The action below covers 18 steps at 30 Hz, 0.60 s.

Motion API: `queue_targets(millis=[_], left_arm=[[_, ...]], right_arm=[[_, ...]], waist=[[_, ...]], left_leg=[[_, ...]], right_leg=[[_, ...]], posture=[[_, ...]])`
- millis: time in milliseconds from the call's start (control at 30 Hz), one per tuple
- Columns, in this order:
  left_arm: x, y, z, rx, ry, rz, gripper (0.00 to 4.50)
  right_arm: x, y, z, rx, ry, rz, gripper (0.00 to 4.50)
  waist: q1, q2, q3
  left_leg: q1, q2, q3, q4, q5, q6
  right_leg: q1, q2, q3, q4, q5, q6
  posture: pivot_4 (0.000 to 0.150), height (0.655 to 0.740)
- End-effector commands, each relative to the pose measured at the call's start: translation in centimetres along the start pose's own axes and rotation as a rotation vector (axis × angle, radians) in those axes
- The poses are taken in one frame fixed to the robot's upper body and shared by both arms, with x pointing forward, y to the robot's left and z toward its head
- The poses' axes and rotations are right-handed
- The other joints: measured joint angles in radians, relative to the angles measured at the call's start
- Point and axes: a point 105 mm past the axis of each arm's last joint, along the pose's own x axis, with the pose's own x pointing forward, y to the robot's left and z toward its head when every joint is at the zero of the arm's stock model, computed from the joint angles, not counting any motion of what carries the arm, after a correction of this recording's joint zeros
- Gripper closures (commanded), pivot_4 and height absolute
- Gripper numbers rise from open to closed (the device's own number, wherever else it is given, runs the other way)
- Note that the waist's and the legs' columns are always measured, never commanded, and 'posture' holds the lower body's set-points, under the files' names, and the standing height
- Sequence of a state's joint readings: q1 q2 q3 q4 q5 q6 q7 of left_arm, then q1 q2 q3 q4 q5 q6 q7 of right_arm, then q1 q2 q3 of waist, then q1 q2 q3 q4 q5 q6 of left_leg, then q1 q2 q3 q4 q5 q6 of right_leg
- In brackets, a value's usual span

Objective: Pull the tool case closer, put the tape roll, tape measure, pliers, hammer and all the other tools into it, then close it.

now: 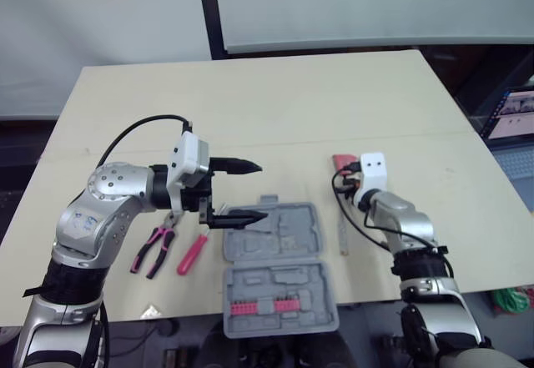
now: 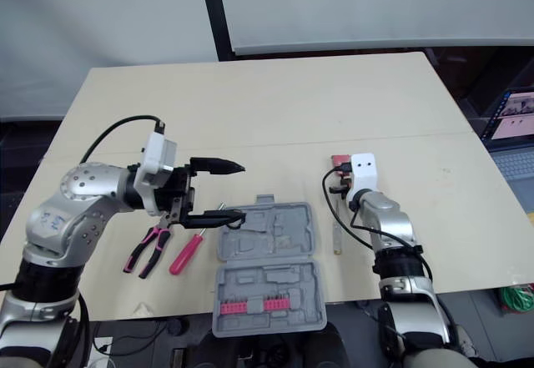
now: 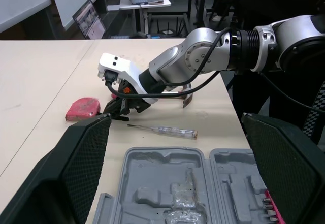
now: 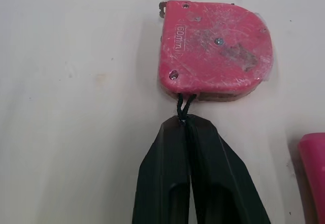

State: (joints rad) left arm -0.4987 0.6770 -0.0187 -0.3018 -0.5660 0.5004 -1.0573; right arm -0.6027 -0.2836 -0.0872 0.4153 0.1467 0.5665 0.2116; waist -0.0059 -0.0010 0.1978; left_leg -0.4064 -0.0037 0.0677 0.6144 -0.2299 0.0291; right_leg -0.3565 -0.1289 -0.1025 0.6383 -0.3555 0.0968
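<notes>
While right gripper (image 4: 185, 123) pinches tape measure (image 4: 216, 51) cord, left gripper (image 1: 262, 190) spread above case (image 1: 284, 301)

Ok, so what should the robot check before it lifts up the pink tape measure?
1. Grip: the right gripper is shut on the cord of the tape measure: ok.
2. Tape measure lies flat on the table with nothing on it: ok.
3. Tool case is open: ok.
4. Way to the case: a clear screwdriver lies between, so carry over it: ok.
5. Left gripper hangs open over the case's left edge, maybe in the way: not ok.
6. Whether the thin cord will hold the weight: cannot tell.
</notes>
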Motion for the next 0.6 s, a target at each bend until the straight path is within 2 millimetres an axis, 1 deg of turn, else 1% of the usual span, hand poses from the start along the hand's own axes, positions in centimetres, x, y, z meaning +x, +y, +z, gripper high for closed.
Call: queue_targets(millis=[33,167,300,467,600], left_arm=[[0.1,-0.2,0.8,0.037,-0.011,-0.012,0.00],[0.0,-1.1,1.0,0.034,-0.004,-0.060,0.00],[0.0,-1.8,1.0,0.027,0.005,-0.099,0.00],[0.0,-2.3,0.9,0.020,0.009,-0.123,0.00],[0.0,-2.4,0.9,0.015,0.010,-0.134,0.00]], right_arm=[[-0.6,-0.5,-0.9,-0.011,0.020,-0.010,4.40],[-1.9,-1.1,-1.2,-0.028,0.026,0.001,4.40],[-3.8,-1.7,-1.8,-0.039,0.045,0.021,4.40],[-6.3,-1.1,-3.2,-0.061,0.096,0.093,4.40],[-7.6,-0.8,-3.9,-0.061,0.121,0.116,4.40]], waist=[[0.000,0.000,0.000],[0.005,0.000,0.000],[0.005,0.000,0.000],[0.005,0.000,0.000],[0.005,0.000,0.000]], left_leg=[[0.000,0.000,0.000,0.000,0.000,0.000],[0.000,0.000,-0.001,0.000,0.000,0.000],[0.000,0.000,-0.001,0.001,0.000,0.000],[0.000,0.000,-0.001,0.000,0.000,0.000],[0.000,0.000,-0.001,0.000,0.000,0.000]], right_leg=[[0.000,0.000,0.000,0.000,0.000,0.000],[0.001,0.000,0.000,-0.001,0.000,0.000],[0.001,-0.001,0.000,-0.001,0.000,0.000],[0.001,-0.001,0.000,-0.002,0.000,0.000],[0.001,-0.001,0.000,-0.003,0.000,0.000]], posture=[[0.150,0.7278],[0.150,0.7278],[0.150,0.7278],[0.150,0.7278],[0.150,0.7278]])
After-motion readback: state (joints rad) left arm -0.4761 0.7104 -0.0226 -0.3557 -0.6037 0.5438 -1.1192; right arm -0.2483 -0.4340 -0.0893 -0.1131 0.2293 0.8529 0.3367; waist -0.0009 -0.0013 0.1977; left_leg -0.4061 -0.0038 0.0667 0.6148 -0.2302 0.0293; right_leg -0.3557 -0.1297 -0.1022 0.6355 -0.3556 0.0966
